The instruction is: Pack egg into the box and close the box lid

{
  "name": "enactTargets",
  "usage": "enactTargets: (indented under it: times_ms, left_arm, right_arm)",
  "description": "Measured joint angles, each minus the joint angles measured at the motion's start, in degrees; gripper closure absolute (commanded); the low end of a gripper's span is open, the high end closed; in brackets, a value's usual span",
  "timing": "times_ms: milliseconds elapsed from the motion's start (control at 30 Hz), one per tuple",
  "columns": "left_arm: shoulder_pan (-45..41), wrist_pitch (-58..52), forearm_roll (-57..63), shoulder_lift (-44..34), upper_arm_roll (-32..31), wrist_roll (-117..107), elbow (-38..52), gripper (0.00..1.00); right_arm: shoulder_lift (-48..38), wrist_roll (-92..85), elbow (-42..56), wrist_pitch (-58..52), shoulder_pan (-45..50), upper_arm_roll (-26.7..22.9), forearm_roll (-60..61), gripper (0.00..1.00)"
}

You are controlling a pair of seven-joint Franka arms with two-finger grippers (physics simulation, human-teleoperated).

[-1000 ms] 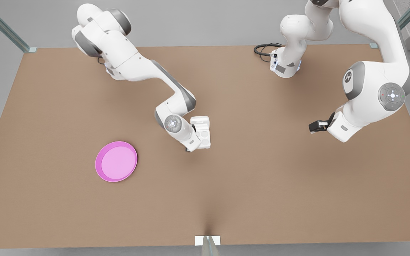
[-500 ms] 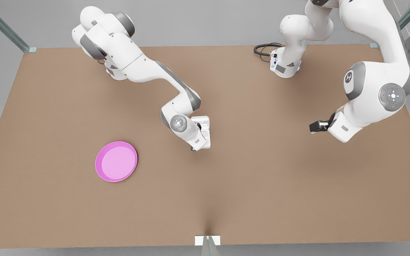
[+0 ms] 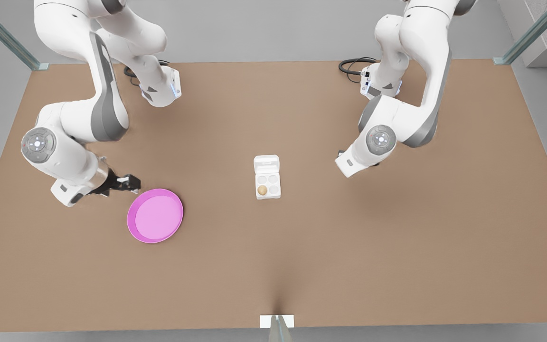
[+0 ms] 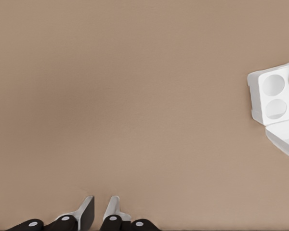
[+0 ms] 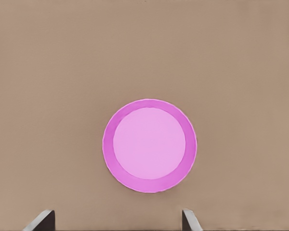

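**Egg seated, lid still open**

Table [image 3: 397, 247]: brown, with both arms parked off the carton, so you have a free path to the lid.

The right gripper [image 3: 132, 182] hangs just beside the pink plate [image 3: 155, 216], on the front view's left. Its fingers are spread wide with nothing between them. I'd guess it's just out of the way.

The left gripper [image 4: 100, 212] is on the front view's right-hand arm, well apart from the box [image 3: 274, 186]. Its 2 fingers are nearly together, with a thin gap, and grip nothing.

The box is a white 2x2 carton, mid-table. The box lid [image 3: 267, 164] is folded back flat on the far side, recess up, hinged to the tray.

The egg [image 3: 262, 190] is tan and smooth. It sits in 1 cup, in the near row on the front view's left; the other 3 cups are empty.

My read is that packing is done and only the lid swing remains. The left arm looks closer to it.
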Motion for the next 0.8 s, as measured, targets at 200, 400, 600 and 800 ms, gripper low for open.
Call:
enactTargets:
  times_ms: [200, 400, 600, 800]
  left_arm:
    - [-17.44, 18.34, -0.50, -1.01, -0.26, -17.14, -12.12, 0.79]
    - [-26.64, 31.30, -4.06, 9.61, -0.25, -24.44, -6.57, 0.79]
    - [-31.35, 30.88, -6.69, 18.18, -0.25, -30.16, 3.96, 0.79]
    - [-32.63, 30.27, -7.67, 22.53, 0.22, -31.74, 9.53, 0.79]
  right_arm:
    - [0.17, -4.29, 3.62, -0.59, -5.20, -1.28, 0.42, 0.00]
    - [2.72, -4.42, 4.97, -0.52, -5.42, -1.31, 0.44, 0.00]
    - [3.17, -4.42, 5.01, -0.43, -5.33, -1.31, 0.34, 0.00]
    - [3.22, -4.36, 5.01, -0.38, -5.35, -1.31, 0.34, 0.00]
